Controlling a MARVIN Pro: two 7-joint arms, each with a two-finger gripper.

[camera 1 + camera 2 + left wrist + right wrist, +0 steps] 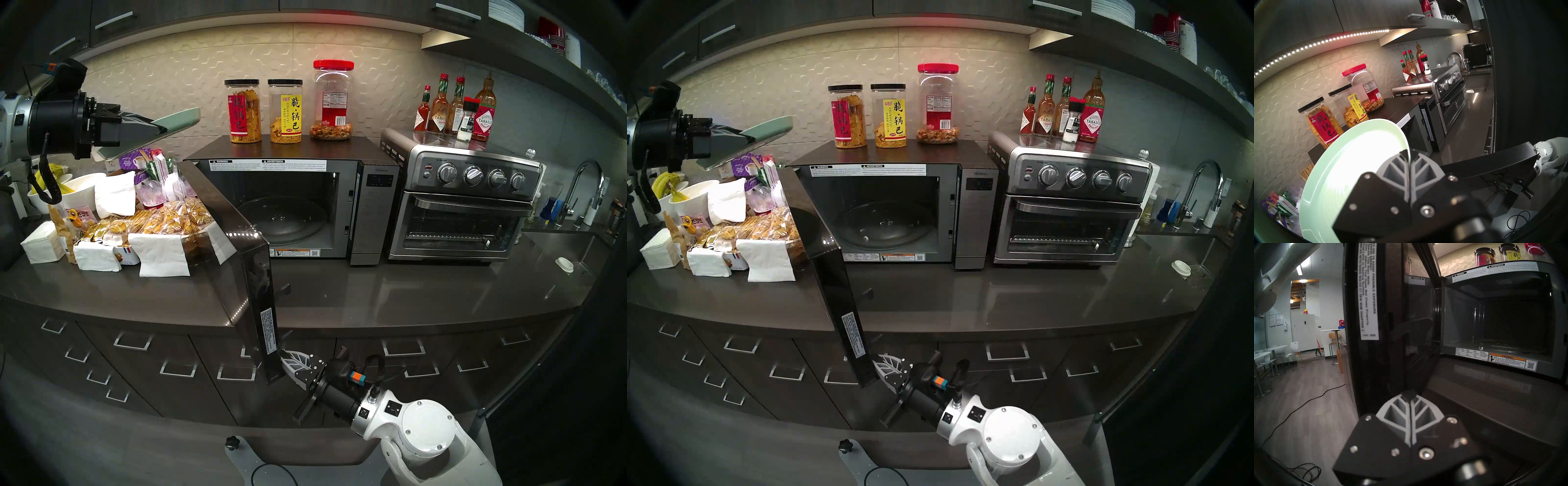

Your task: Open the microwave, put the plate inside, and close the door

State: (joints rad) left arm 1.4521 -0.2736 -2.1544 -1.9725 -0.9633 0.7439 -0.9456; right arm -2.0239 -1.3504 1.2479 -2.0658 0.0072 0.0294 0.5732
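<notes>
Holding the plate (176, 119) clamped in my left gripper (159, 130), clear above the open door (234, 230).
My right gripper (1409, 395), clenched empty, sits at the door's lower corner, bracing it wide.

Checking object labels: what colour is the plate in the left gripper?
Pale mint green, plain; the plate shows best in the left wrist view.

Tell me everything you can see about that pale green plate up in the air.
The plate is round, shallow and plain mint green, with a smooth glossy look like ceramic or melamine, and a raised rim. It is empty. The left gripper is shut on its rim, holding it tilted in the air above the snack clutter, left of the open microwave. Nothing else touches it. Light glares off its middle in the wrist view.
</notes>
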